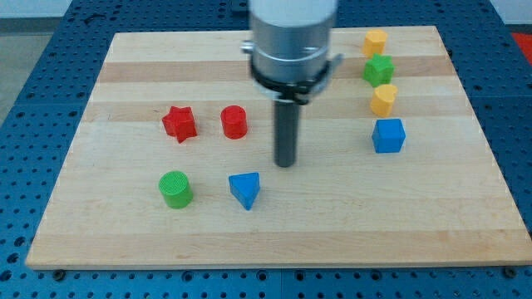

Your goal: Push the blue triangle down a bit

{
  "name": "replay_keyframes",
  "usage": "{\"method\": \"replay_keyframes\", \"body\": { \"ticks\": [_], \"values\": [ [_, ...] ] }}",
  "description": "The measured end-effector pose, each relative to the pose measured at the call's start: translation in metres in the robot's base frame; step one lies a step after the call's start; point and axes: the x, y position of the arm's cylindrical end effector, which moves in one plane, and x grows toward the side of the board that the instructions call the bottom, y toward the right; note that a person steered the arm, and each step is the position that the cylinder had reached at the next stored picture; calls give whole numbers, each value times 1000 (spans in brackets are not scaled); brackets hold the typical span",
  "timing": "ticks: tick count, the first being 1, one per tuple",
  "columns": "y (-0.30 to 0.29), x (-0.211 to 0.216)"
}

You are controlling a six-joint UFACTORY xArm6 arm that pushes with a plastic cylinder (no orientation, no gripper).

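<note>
The blue triangle [245, 189] lies on the wooden board [274, 232], below the middle of the view and a little to its left. My tip [285, 164] is the lower end of the dark rod that hangs from the grey arm. It stands just above and to the right of the blue triangle, with a small gap between them. It touches no block.
A green cylinder [175, 188] sits left of the triangle. A red star [179, 123] and a red cylinder [234, 122] lie above them. At the view's right stand a yellow hexagon [375, 41], a green star [378, 70], a yellow block [383, 100] and a blue cube [388, 135].
</note>
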Motion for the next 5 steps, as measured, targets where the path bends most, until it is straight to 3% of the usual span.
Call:
{"method": "replay_keyframes", "body": {
  "ticks": [2,5],
  "values": [
    [-64,49],
    [-72,79]
  ]
}}
